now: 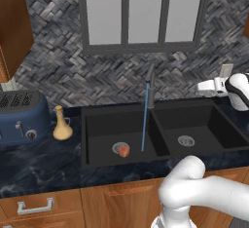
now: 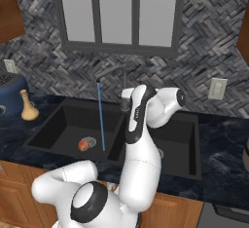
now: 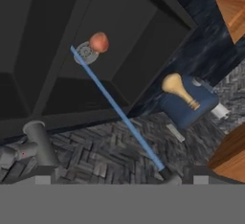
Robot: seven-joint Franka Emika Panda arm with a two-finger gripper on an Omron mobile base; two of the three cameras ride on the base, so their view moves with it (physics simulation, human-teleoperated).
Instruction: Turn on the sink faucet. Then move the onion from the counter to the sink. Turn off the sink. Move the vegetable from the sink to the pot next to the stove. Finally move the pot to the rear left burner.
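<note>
Onion (image 1: 124,150) is already lying by the drain in the left bowl of the sink (image 1: 97,161) while water is still being poured from the faucet (image 1: 151,86), so shutting it off with the wide-open, empty tool, the pot and the burner are being left for later.

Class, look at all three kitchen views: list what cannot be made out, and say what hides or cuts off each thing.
- The claw: in the right base view, the arm's own wrist covers it.
- The sink faucet base: right base view, behind the arm.
- The toaster: left base view, cut by the left edge.
- The onion surface detail: too small in the left base view.
</note>
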